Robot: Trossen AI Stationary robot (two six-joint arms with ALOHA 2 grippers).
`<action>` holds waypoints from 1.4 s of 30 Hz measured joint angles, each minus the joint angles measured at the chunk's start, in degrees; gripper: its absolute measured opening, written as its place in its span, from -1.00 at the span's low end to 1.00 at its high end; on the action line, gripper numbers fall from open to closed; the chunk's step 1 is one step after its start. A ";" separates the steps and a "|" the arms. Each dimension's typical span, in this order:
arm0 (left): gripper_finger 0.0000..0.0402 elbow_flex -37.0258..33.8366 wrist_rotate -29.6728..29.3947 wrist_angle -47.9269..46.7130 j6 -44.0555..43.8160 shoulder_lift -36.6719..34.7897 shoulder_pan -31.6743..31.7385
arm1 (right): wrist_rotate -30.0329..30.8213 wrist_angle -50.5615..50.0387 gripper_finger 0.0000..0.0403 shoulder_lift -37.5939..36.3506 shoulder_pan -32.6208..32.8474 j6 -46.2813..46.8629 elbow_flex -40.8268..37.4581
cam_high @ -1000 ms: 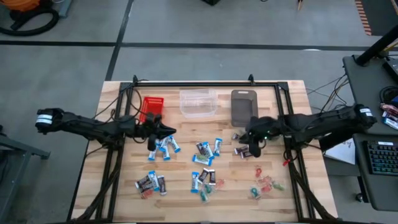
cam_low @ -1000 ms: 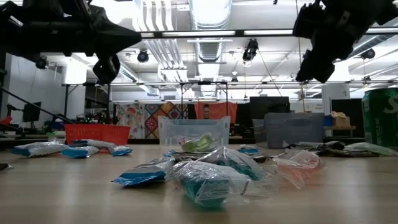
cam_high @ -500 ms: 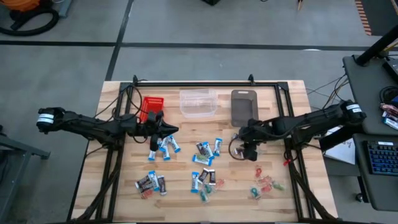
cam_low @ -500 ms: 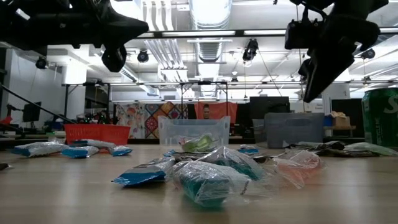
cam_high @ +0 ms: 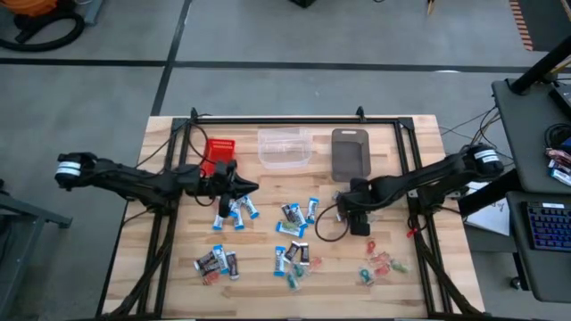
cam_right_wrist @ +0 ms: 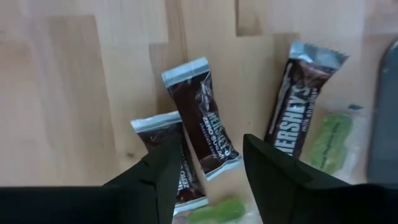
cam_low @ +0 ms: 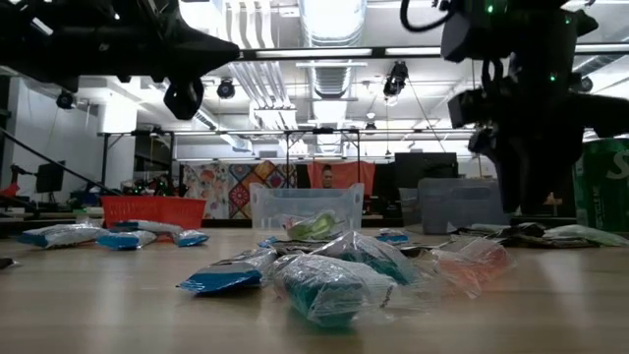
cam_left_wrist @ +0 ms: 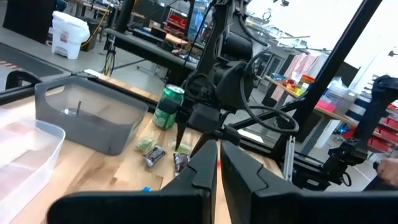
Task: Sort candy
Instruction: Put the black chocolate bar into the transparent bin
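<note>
The candy lies scattered over the wooden table (cam_high: pixel 178 267). There are blue-and-white pieces (cam_high: pixel 234 209), dark pieces (cam_high: pixel 214 261) and small red and green ones (cam_high: pixel 379 266). My right gripper (cam_right_wrist: pixel 208 146) points down, open, over three dark brown bars near the grey bin. Its fingers stand on either side of the middle bar (cam_right_wrist: pixel 202 118) without touching it. In the high view this gripper (cam_high: pixel 350 216) sits right of the table's centre. My left gripper (cam_high: pixel 243 188) is shut and empty. It hovers level above the blue-and-white pieces, by the red bin (cam_high: pixel 217 153).
A clear bin (cam_high: pixel 284 147) and a grey bin (cam_high: pixel 350 153) stand along the far side, right of the red bin. A green can (cam_left_wrist: pixel 168 106) stands right of the grey bin. A black frame rail (cam_high: pixel 294 119) runs along the far edge.
My right gripper has come down and moved toward the table's near edge. It has tipped from a slant to pointing almost straight down over the dark bars. No candy has moved.
</note>
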 joint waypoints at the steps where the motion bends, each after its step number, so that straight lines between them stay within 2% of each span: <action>1: -0.98 0.00 0.00 0.12 -0.06 0.38 0.00 | 0.00 -0.01 -0.25 0.78 0.00 -0.16 0.00; 10: -0.98 0.02 0.00 2.34 -2.21 2.14 -0.02 | 0.02 1.70 -0.46 5.83 -0.02 -1.27 0.00; 18: -0.98 0.02 0.00 2.75 -4.15 2.41 -0.04 | -0.35 3.37 -0.90 7.13 0.00 -2.78 0.09; 25: -0.98 0.02 0.00 3.32 -4.72 2.31 -0.02 | 0.73 2.84 -0.92 3.11 -0.12 -2.61 3.42; 29: -0.98 0.02 0.00 3.32 -4.72 2.27 0.00 | 5.61 3.48 -0.93 1.24 -0.32 -3.30 7.91; 35: -0.98 0.02 -0.48 3.25 -3.19 2.36 0.00 | 16.32 13.15 -0.93 1.15 -3.76 -9.76 13.03; 42: -0.98 0.02 -0.50 3.20 -4.99 2.73 -0.04 | 16.58 34.33 -0.93 5.00 -14.07 -15.31 13.55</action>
